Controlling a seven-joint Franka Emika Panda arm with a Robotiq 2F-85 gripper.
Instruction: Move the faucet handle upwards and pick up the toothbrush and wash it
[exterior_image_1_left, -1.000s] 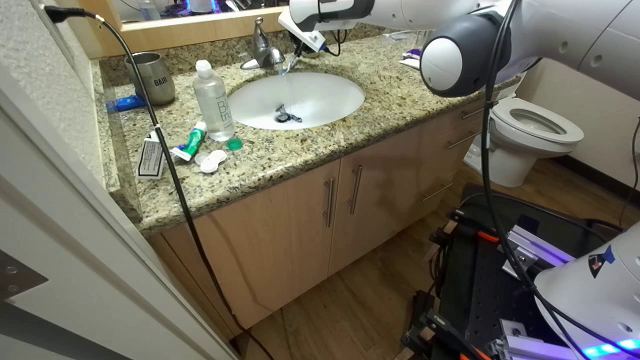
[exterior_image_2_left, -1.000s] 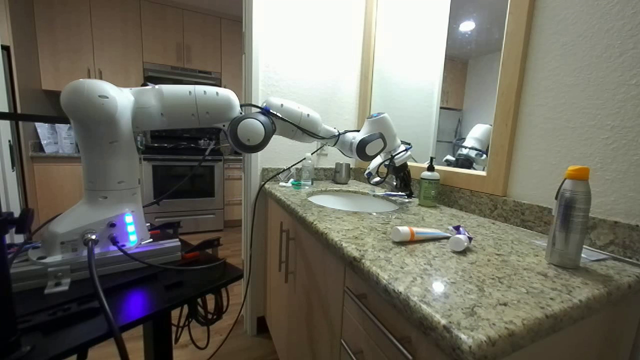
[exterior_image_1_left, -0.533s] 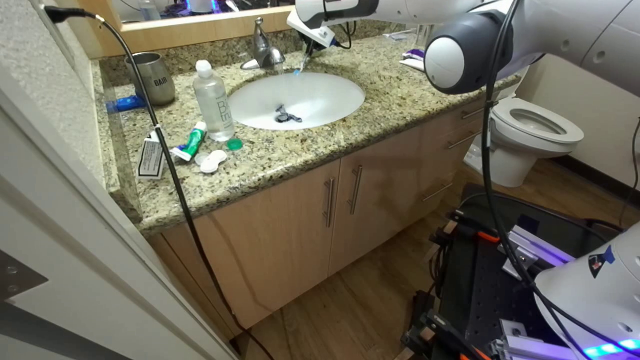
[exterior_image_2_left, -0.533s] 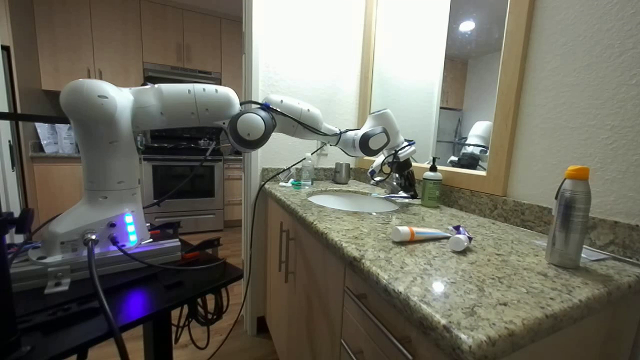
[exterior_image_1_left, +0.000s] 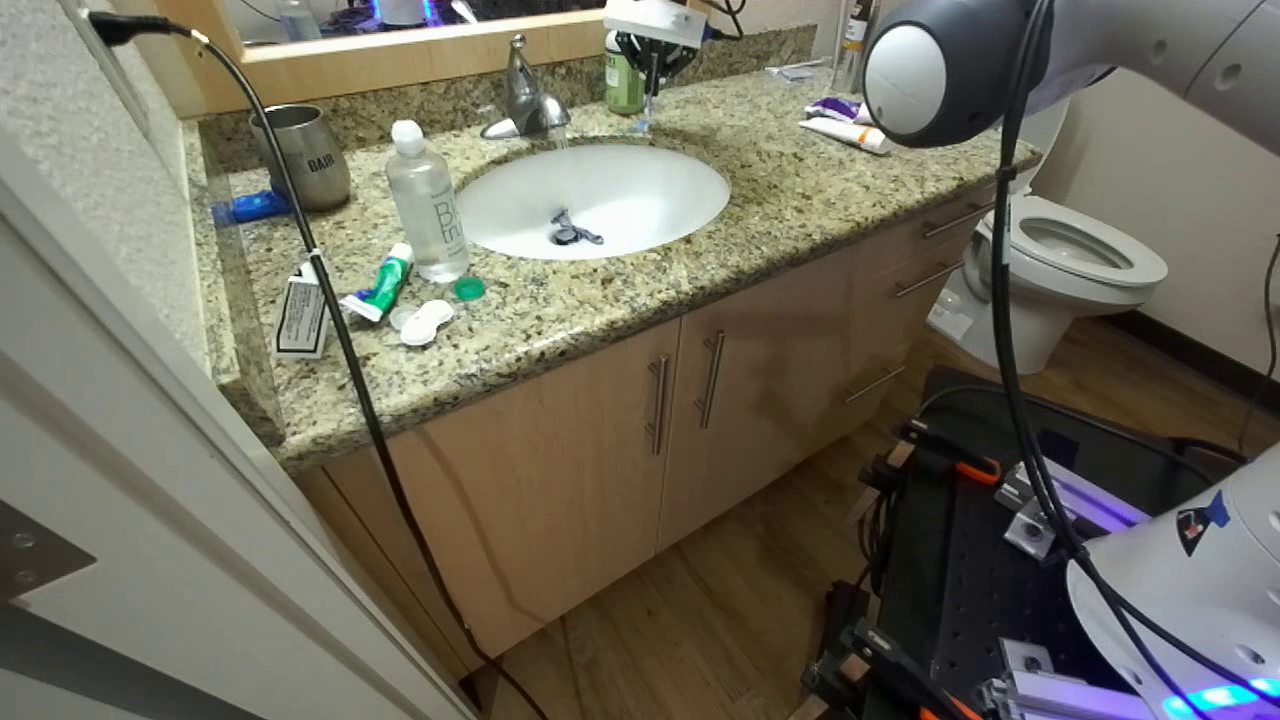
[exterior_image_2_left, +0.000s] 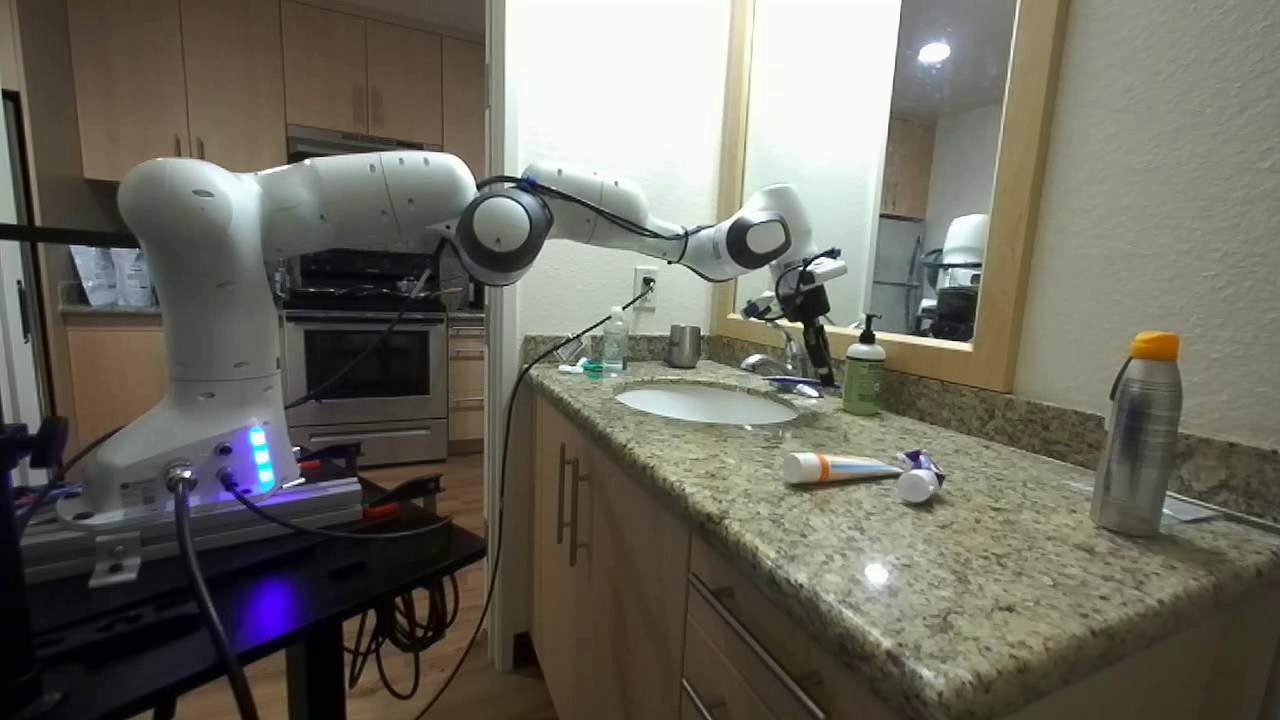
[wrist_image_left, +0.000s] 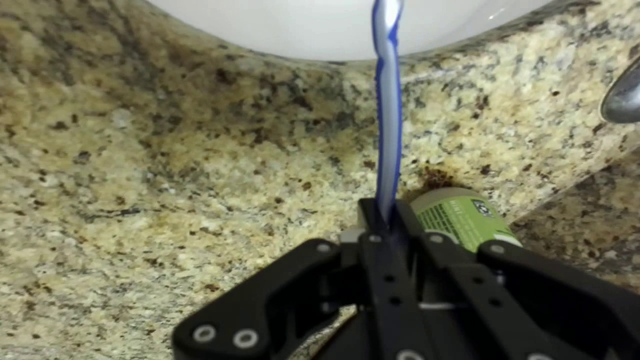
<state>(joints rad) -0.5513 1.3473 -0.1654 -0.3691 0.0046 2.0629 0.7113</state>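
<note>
My jaws are pinched closed on the slim blue-and-white plastic toothbrush (wrist_image_left: 388, 120), just beside the white oval basin (exterior_image_1_left: 670, 190) and pointing toward it; I judge it light, fairly stiff, slippery once wet, best gripped firmly at the end farther from the basin.

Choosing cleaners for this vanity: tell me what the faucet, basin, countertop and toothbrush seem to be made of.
Faucet: metal, probably chrome-plated; silvery with bright reflections.
Basin: likely glazed ceramic; even, glossy white, though enamel is possible.
Countertop: polished stone, probably granite; tan-and-dark speckles and a sharp light reflection, though engineered stone could look alike.
Toothbrush: probably glossy plastic; blue edges, paler middle, bright highlight.
</note>
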